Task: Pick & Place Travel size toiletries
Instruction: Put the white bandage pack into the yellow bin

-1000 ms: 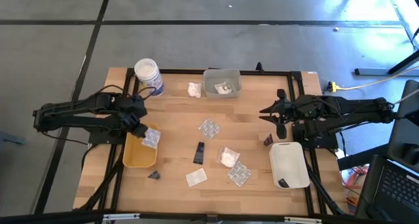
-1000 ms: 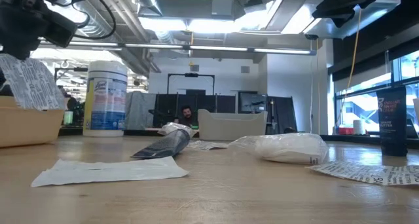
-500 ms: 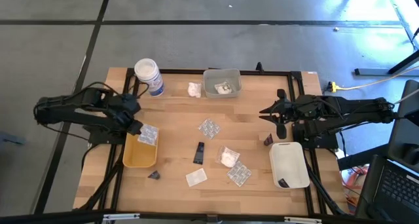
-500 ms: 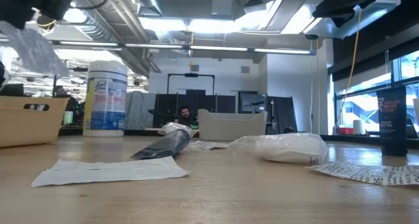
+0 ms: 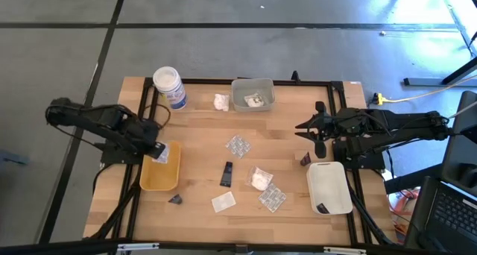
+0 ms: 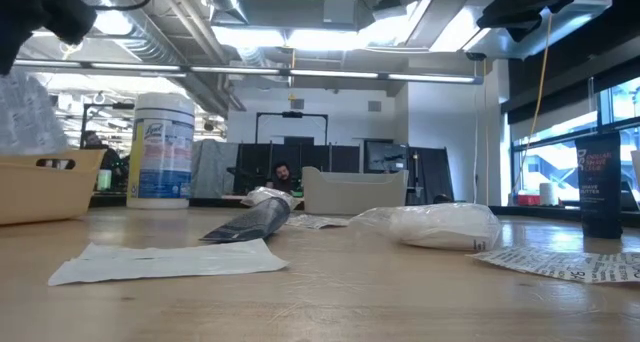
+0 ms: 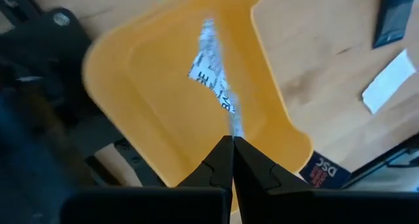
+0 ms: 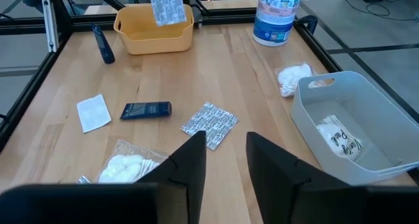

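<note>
High view: left gripper [image 5: 155, 148] over the yellow plastic tray [image 5: 159, 182] at the table's left edge, fingers pinched tight on a flat crinkly silver printed packet [image 5: 162, 155] hanging above the tray's hollow. Left wrist view: same pack [image 7: 216, 93] edge-on, clamped between closed fingertips [image 7: 219, 160], yellow tray wall [image 7: 275, 119] beneath. Right wrist view: pack [image 8: 168, 4] dangling above the yellow tray [image 8: 156, 35], clear of its rim.

Right gripper [image 5: 319, 139] idle near the table's right edge, just beyond the white rectangular tray [image 5: 329, 188]; fingers [image 8: 185, 168] parted with a moderate gap, nothing between them.

Loose on the wooden table [image 5: 201, 128]: a second silver printed packet [image 5: 238, 145] at centre, a dark flat tube [image 5: 226, 174], a clear bag with a white lumpy packet [image 5: 258, 178], another printed packet [image 5: 273, 198], a flat white square sachet [image 5: 223, 202], a small dark wedge [image 5: 175, 199]. Far side: a grey rectangular bin [image 5: 253, 94] with a printed packet inside, a white lumpy packet [image 5: 220, 101] just beside it, a big white jar with blue label [image 5: 168, 86].
</note>
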Motion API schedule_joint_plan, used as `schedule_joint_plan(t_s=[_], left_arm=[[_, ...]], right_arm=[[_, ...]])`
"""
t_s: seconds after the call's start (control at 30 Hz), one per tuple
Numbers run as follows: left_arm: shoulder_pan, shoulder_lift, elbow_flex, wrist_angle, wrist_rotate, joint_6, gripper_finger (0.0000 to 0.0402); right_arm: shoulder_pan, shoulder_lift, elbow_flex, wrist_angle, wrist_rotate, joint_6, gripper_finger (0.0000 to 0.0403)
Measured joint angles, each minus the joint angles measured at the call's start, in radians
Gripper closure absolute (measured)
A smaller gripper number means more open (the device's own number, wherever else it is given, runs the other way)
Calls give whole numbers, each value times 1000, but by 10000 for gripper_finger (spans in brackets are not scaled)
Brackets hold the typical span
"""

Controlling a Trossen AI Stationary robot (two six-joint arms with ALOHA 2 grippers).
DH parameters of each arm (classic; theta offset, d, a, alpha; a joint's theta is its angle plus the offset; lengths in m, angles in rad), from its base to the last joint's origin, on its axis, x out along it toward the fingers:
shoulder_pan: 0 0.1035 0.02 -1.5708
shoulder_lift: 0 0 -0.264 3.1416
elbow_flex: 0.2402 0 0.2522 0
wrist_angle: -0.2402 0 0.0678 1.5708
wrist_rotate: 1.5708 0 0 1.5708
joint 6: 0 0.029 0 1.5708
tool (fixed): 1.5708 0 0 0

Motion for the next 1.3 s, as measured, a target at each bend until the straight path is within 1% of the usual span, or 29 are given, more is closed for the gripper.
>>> schedule_joint_plan(t_s=[0.1, 0.23, 0.37, 0.67, 0.77, 0.93, 1.1, 1.3], left_arm=[[-51, 36, -11, 38, 10, -31, 400], [-114, 90, -12, 37, 12, -93, 400], [-179, 135, -12, 36, 59, -153, 400], [-297, 203, -12, 12, 85, -316, 400], [-313, 224, -12, 7, 85, -346, 400], [-315, 278, -12, -50, 82, -372, 400], [-312, 344, -12, -51, 83, -371, 400], [-276, 427, -12, -47, 82, -337, 400]], right_arm=[[0, 0, 0, 0, 0, 0, 281], [0, 0, 0, 0, 0, 0, 273], [0, 0, 0, 0, 0, 0, 265], [0, 0, 0, 0, 0, 0, 253], [0, 0, 0, 0, 0, 0, 250], [0, 0, 0, 0, 0, 0, 245], [0, 0, 0, 0, 0, 0, 240], [0, 0, 0, 0, 0, 0, 236]])
